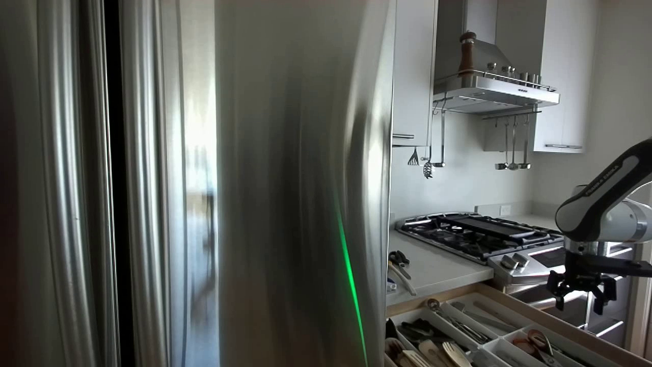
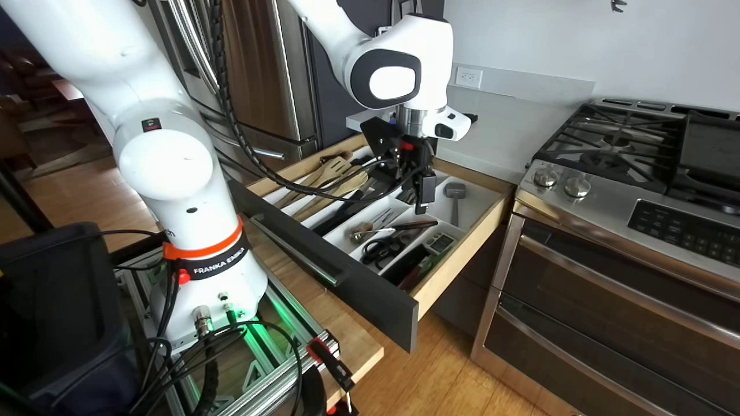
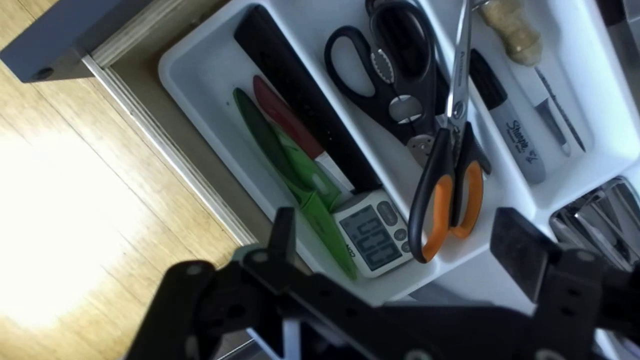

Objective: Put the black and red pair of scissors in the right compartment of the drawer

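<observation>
The scissors with black and orange-red handles (image 3: 442, 200) lie on top of black-handled shears (image 3: 380, 85) in a middle narrow compartment, their blades crossing the white divider. They also show in both exterior views (image 1: 535, 340) (image 2: 415, 225). The drawer (image 2: 462, 248) is pulled out, its tray divided into several compartments. In the wrist view its wooden side (image 3: 165, 160) shows at left. My gripper (image 3: 402, 232) is open and empty above the tray, the scissors' handles showing between its fingers. The gripper also shows in both exterior views (image 1: 580, 298) (image 2: 426, 199).
Beside the scissors, a compartment holds a timer (image 3: 372, 235), a green knife (image 3: 325, 230) and a red-handled knife (image 3: 287, 117). Across the divider lies a marker (image 3: 517, 132). Wooden utensils (image 2: 332, 173) fill the far compartments. The stove (image 2: 613, 156) and fridge (image 1: 285, 178) flank the drawer.
</observation>
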